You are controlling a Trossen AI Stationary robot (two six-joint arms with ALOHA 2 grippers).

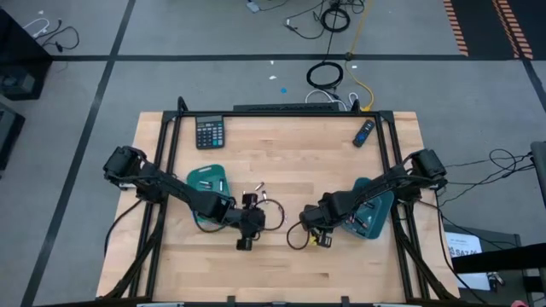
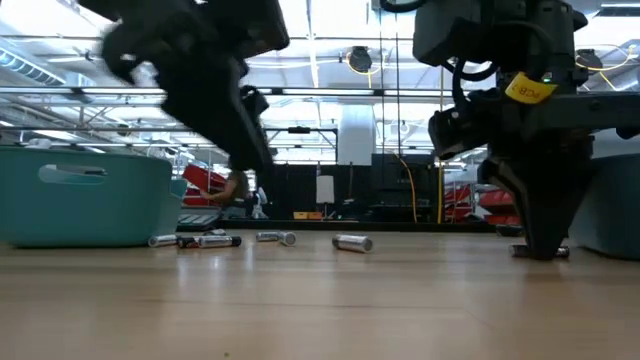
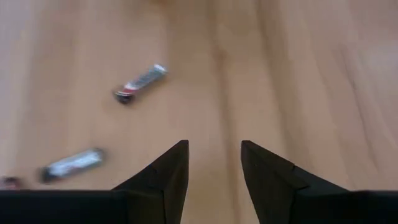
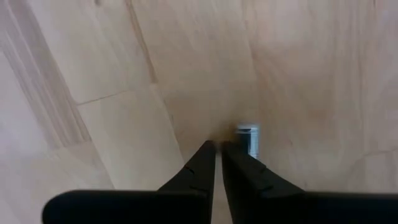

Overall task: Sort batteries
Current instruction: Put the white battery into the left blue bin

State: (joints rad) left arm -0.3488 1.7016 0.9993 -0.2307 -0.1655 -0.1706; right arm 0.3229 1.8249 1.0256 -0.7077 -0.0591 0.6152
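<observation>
1. The left gripper (image 3: pixel 213 163) is hanging above the middle of the wooden desk (image 1: pixel 281 162), its jaws standing apart with nothing between them.
2. Two batteries (image 3: pixel 140 83) are lying on the bare wood just ahead of it (one more is only a blur at the wrist view's edge).
3. In the low view, a loose row of batteries is lying near the left teal tray (image 2: pixel 85 195), with one silvery battery (image 2: pixel 352 242) lying apart from the row.
4. The right gripper (image 4: pixel 219 157) is reaching down to the desk beside the right teal tray (image 1: pixel 375 209), its jaws nearly together and holding nothing.
5. A small battery (image 4: pixel 247 139) is lying just beside the right fingertips, outside them.
</observation>
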